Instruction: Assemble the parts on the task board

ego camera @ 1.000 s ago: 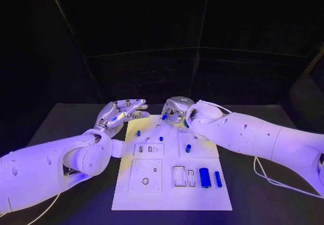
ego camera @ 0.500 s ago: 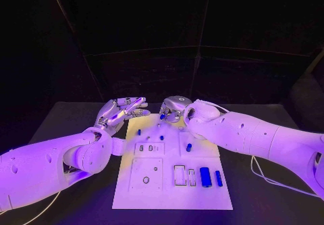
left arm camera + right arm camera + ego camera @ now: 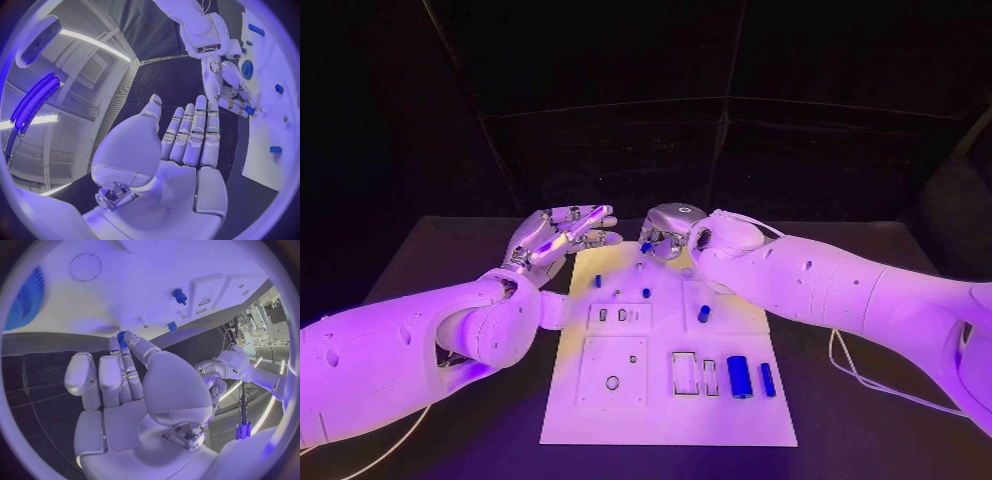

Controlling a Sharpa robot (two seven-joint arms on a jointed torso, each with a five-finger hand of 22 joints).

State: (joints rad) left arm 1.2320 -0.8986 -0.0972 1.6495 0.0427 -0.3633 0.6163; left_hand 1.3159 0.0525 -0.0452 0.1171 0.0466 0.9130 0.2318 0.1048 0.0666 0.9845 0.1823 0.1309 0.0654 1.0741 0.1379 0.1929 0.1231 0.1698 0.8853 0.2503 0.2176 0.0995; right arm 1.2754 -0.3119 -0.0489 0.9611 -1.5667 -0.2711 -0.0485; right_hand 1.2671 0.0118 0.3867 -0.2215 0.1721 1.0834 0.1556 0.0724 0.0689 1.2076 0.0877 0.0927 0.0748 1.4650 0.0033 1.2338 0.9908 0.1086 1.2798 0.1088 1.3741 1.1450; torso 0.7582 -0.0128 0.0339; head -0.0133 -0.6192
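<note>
While your right hand (image 3: 669,232) is hovering over the far edge of the task board (image 3: 668,420), its fingers (image 3: 128,342) are pinching a small blue part (image 3: 121,335) at their tips. Your left hand (image 3: 560,238) is hanging just off the board's far left corner, palm sideways, fingers (image 3: 194,135) straight and spread, holding nothing. More blue parts (image 3: 738,377) are lying on the white board, which is sitting mid-surface (image 3: 430,260).
</note>
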